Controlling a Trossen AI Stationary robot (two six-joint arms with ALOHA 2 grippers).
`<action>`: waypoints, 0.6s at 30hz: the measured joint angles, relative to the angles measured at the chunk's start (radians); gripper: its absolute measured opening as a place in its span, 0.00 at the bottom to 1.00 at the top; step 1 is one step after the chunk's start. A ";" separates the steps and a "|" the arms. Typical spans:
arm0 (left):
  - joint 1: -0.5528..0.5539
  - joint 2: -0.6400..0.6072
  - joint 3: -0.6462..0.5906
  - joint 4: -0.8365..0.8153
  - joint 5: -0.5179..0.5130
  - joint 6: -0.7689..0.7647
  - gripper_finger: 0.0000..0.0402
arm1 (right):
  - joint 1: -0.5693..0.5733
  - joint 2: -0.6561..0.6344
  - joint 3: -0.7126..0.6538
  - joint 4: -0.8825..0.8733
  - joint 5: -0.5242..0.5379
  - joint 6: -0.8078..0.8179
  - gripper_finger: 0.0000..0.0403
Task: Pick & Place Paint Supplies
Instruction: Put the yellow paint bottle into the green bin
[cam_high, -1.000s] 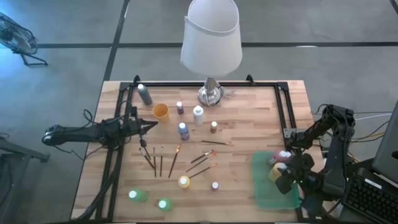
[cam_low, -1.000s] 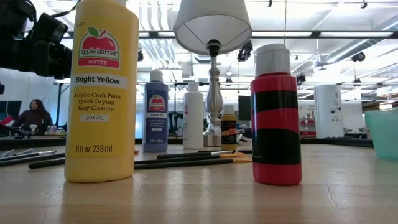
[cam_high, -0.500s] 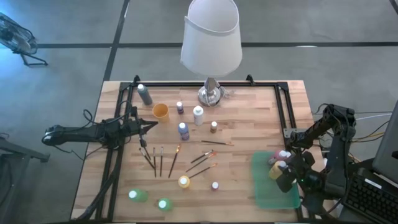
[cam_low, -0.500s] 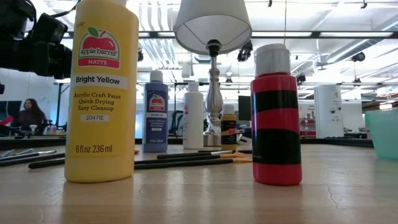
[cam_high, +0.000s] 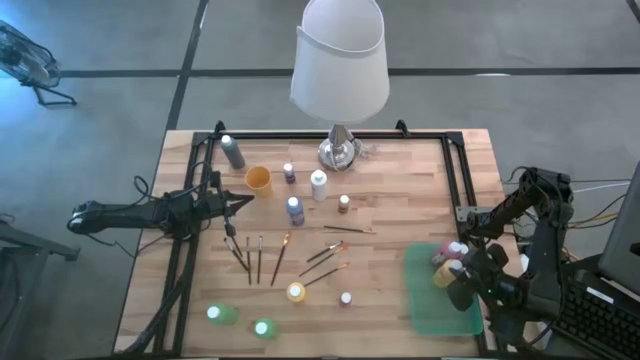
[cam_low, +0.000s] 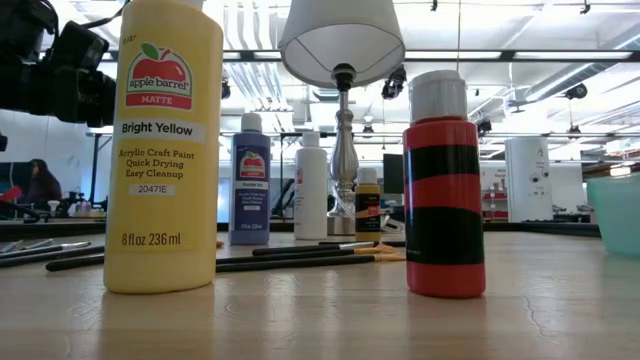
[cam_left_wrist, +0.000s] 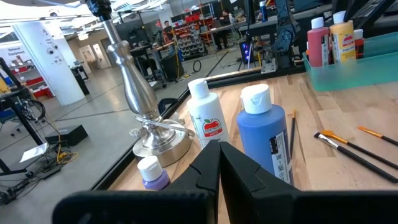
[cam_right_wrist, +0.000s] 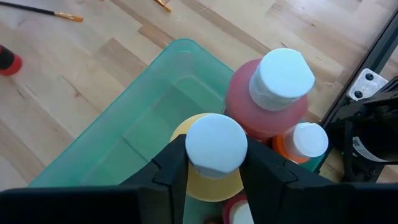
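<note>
My right gripper hangs over the green tray at the table's near right and is shut on a yellow paint bottle with a white cap. Beside it in the tray stand a pink bottle and an orange one. My left gripper is shut and level at the table's left, touching nothing. More paint bottles stand upright on the wood: blue, white, yellow, red. Thin paintbrushes lie flat near the middle. My right gripper pinches the yellow bottle between its two fingers, at the white cap and the neck under it. The fingers slant down from above. The bottle stands upright inside the tray's outline; whether its base rests on the tray floor is hidden.
A tall lamp with a white shade stands at the far middle, an orange cup and a grey bottle at the far left. Two green bottles stand near the front edge. Black frame rails border the table.
</note>
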 joint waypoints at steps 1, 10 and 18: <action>0.000 0.000 0.000 0.000 0.000 0.000 0.03 | 0.000 0.000 0.000 0.000 -0.001 0.000 0.28; 0.000 0.000 0.000 0.000 0.000 0.000 0.03 | 0.018 0.000 0.000 0.002 -0.015 0.000 0.28; -0.001 0.000 0.000 0.000 0.000 0.000 0.03 | 0.018 0.001 -0.004 0.002 -0.016 0.000 0.28</action>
